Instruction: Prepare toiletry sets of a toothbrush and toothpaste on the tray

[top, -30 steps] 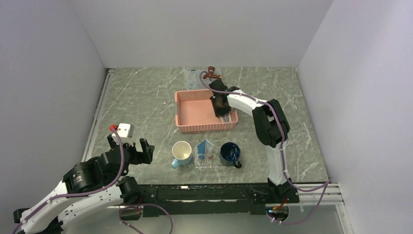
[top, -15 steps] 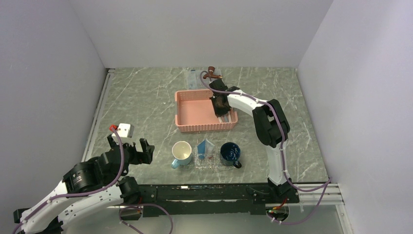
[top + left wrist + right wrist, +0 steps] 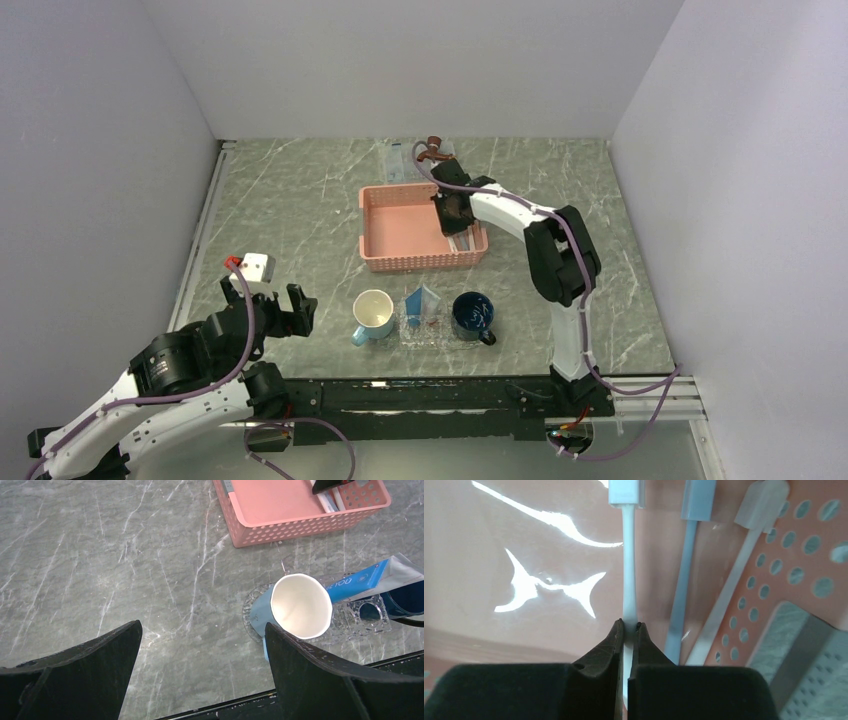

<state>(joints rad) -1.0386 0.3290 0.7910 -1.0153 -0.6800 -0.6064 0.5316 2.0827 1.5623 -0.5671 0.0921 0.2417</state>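
My right gripper point(image 3: 629, 625) is down inside the pink lattice basket point(image 3: 395, 222) at its right side, shut on the handle of a white toothbrush point(image 3: 629, 570). Two more pale toothbrushes point(image 3: 684, 595) lie beside it on the basket floor. A light-blue toothpaste tube point(image 3: 421, 300) leans on the small clear tray point(image 3: 430, 332) between two cups; it also shows in the left wrist view point(image 3: 357, 582). My left gripper point(image 3: 200, 640) is open and empty above the table, left of the cups.
A light-blue cup with a white inside point(image 3: 372, 315) stands on the left end of the small tray and a dark blue mug point(image 3: 472, 315) stands right of it. A larger clear tray point(image 3: 395, 160) lies behind the basket. The table's front edge runs just below the cups.
My right gripper has shifted slightly inside the basket. The left arm has not moved.
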